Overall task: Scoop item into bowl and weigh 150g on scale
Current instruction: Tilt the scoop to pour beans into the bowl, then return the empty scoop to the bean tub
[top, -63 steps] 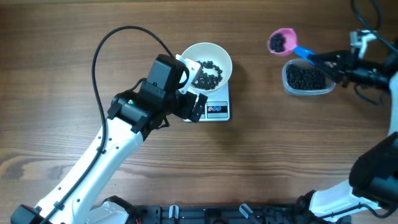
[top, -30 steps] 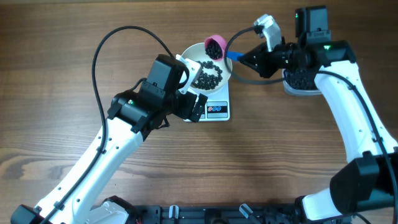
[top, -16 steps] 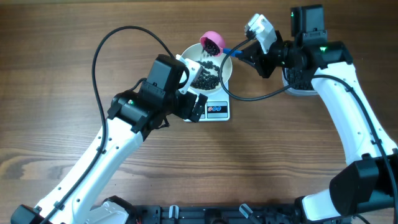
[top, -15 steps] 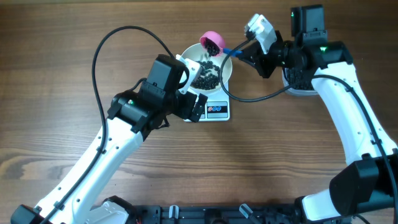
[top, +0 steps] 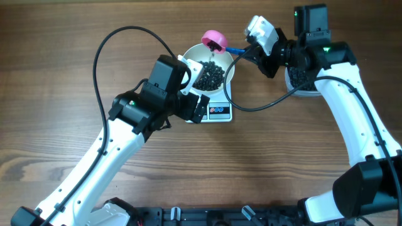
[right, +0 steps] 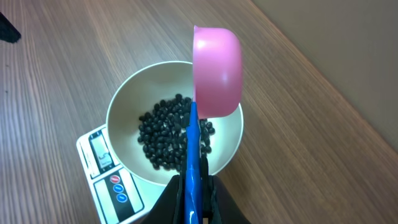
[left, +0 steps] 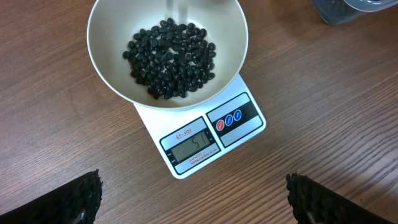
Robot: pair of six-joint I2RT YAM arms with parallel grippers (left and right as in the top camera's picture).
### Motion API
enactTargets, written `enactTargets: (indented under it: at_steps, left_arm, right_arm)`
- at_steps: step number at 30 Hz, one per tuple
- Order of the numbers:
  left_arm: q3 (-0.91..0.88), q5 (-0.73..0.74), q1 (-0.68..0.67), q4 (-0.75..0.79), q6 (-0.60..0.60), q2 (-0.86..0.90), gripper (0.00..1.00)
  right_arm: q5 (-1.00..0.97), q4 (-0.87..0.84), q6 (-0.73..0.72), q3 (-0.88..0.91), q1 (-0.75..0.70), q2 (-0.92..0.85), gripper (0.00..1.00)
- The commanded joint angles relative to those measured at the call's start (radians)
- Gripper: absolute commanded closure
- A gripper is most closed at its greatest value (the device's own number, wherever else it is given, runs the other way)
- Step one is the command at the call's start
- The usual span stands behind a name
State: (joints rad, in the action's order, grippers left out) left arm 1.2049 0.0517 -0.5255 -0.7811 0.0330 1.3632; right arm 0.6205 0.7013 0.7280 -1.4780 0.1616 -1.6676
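Note:
The white bowl (top: 228, 70) stands on the scale (top: 220, 111) and holds a heap of black beans (top: 209, 75). My right gripper (top: 247, 53) is shut on the blue handle (top: 235, 49) of a pink scoop (top: 213, 39), which is tipped mouth-down over the bowl's far rim. In the right wrist view the scoop (right: 217, 71) lies on its side above the beans (right: 168, 140), with my right gripper (right: 196, 182) clamped on the handle (right: 193, 149). My left gripper (left: 194, 182) hangs open just in front of the scale (left: 242, 118), with nothing between its fingers; it sits left of the bowl (top: 193, 100).
A clear tub of beans (top: 300, 80) sits at the right, mostly hidden under my right arm, and its corner (left: 348, 9) shows in the left wrist view. A black cable (top: 125, 37) loops over the left arm. Bare wood table (top: 282, 157) surrounds the scale.
The right gripper has rolled the scoop further over above the bowl's rim, and its beans have dropped onto the heap. The left arm has not moved.

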Motion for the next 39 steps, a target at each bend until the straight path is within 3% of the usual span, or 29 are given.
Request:
enactTargets:
  at_steps: [1, 22, 25, 29, 30, 34, 39]
  left_arm:
    - [-0.008, 0.015, -0.005, 0.0, 0.016, 0.007, 0.0]
    - [-0.008, 0.015, -0.005, 0.0, 0.016, 0.007, 0.0]
    - [-0.008, 0.015, -0.005, 0.0, 0.016, 0.007, 0.0]
    - [-0.008, 0.015, -0.005, 0.0, 0.016, 0.007, 0.0]
    - [-0.008, 0.015, -0.005, 0.0, 0.016, 0.007, 0.0]
    - [-0.008, 0.015, -0.005, 0.0, 0.016, 0.007, 0.0]
    - [-0.008, 0.015, -0.005, 0.0, 0.016, 0.007, 0.0]
  right_arm:
    - [-0.021, 0.001, 0.032, -0.01, 0.005, 0.018, 0.96]
    - [0.009, -0.035, 0.072, -0.01, 0.015, 0.018, 0.96]
    - [0.009, -0.066, -0.066, -0.01, 0.014, 0.019, 0.96]
    - [0.0, -0.213, -0.531, -0.01, -0.024, 0.048, 0.96]
    - [0.001, -0.231, -0.589, -0.01, -0.047, 0.06, 0.96]
    - [-0.133, -0.195, -0.598, -0.01, -0.199, 0.124, 0.96]
    - [-0.306, 0.005, -0.596, -0.01, -0.377, 0.201, 0.96]
